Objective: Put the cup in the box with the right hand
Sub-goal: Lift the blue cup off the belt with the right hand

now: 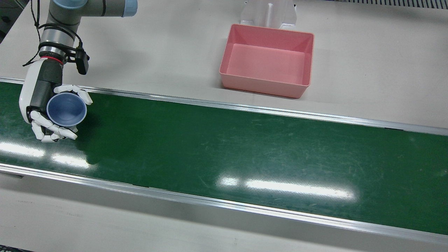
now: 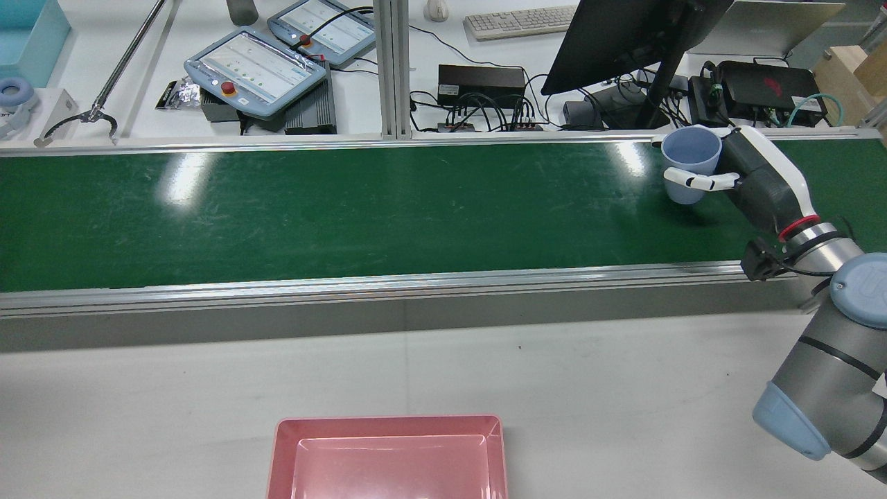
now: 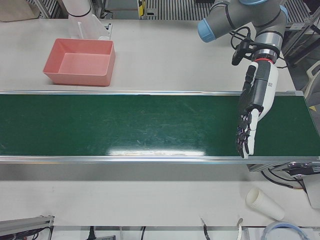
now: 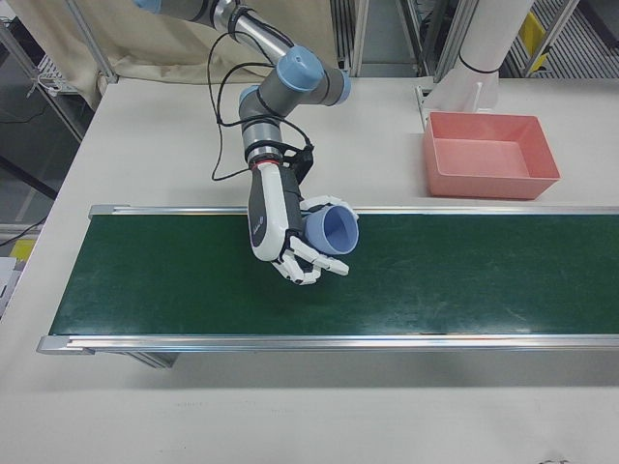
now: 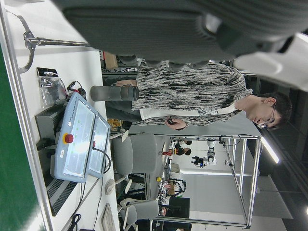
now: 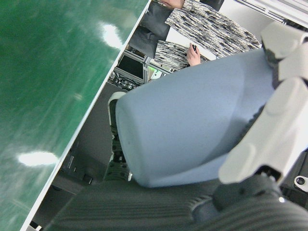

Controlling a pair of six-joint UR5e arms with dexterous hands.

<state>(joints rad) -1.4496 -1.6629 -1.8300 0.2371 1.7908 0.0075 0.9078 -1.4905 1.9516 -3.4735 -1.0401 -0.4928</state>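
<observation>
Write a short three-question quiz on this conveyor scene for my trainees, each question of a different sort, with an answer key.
1. True or false: the pink box already holds something.
2. Multiple choice: the blue cup is (A) lying on the green belt, (B) held by the right hand above the belt, (C) inside the box.
3. Fill in: the left hand holds ____.

Key
1. False; its floor is bare in the front view.
2. B; the fingers wrap round the cup's wall.
3. Nothing; its fingers are stretched out over the belt.
</observation>
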